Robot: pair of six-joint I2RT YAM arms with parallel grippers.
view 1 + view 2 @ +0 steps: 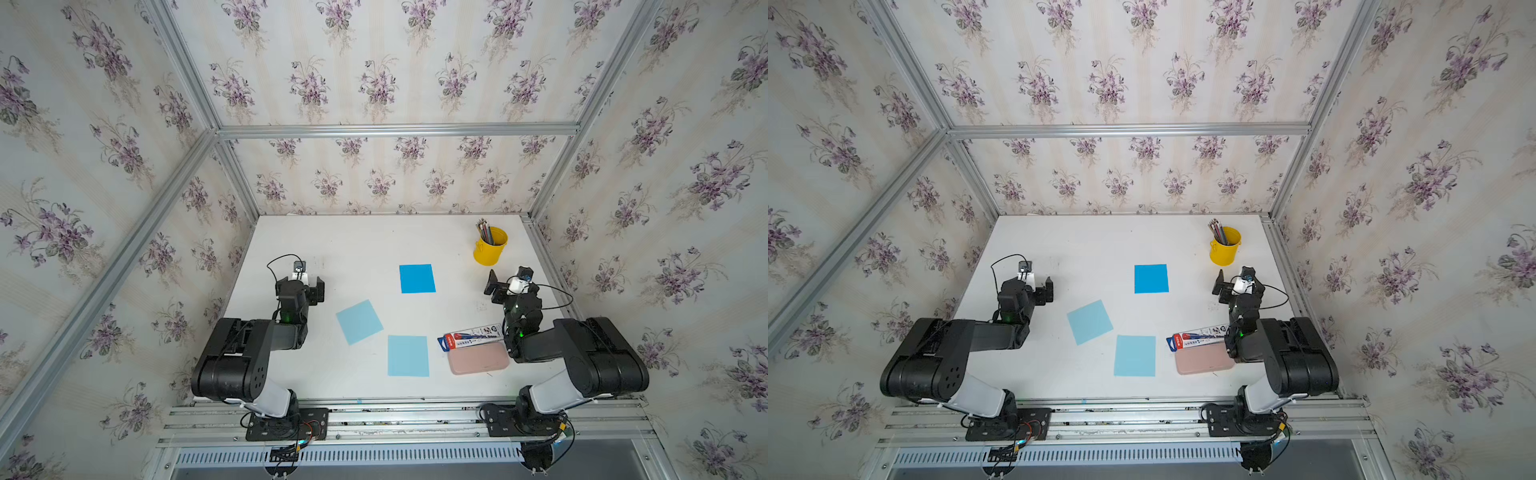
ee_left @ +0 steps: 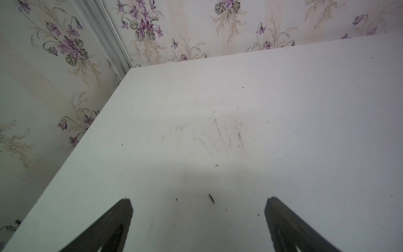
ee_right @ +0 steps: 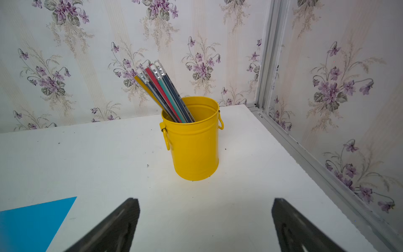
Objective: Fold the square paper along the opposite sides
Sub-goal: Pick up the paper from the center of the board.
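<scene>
A: Which step is the robot on?

B: Probably the very first, since nothing is folded yet. Three sheets lie flat on the white tabletop (image 1: 374, 241). There is a bright blue square paper (image 1: 417, 278) toward the back, a pale blue square paper lying askew (image 1: 359, 321) nearer the left arm, and a pale blue square paper lying straight (image 1: 408, 356) at the front.

A: And the grippers?

B: The left gripper (image 2: 199, 199) hovers over bare table with its jaws spread wide, holding nothing. The right gripper (image 3: 206, 199) is just as wide and empty, and it faces the yellow metal bucket of pencils (image 3: 194, 139).

A: What does the next move call for?

B: It has to choose a sheet, though which one is meant cannot be told. Then it must work a fingertip under a thin, flat edge, likely while the other arm pins the opposite side.
</scene>
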